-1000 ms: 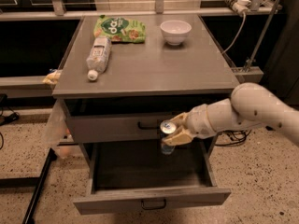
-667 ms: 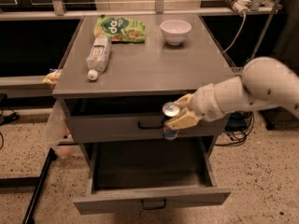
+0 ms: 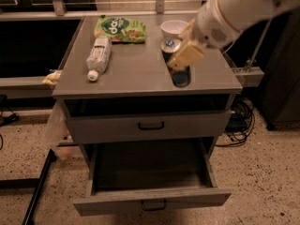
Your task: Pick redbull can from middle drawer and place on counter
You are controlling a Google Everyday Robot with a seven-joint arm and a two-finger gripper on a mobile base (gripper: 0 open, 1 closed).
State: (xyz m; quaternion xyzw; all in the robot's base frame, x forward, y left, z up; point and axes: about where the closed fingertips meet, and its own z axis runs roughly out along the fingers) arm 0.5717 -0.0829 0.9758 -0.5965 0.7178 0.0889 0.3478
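The arm slants down and leftward from the upper right. Its jaws are clenched on the can, which is tilted between them over the bench. Whether the can touches the bench is unclear. A bowl sits just behind the jaws, and the open drawer is well below them.

- Gripper, clamped on the redbull can, hangs over the right side of the counter.
- Obstacles from the gripper: white bowl at 12 o'clock, just beside; snack bag at 10 o'clock; plastic bottle at 9 o'clock, well apart.
- Free room: bare counter from 6 to 9 o'clock, between bottle and can.
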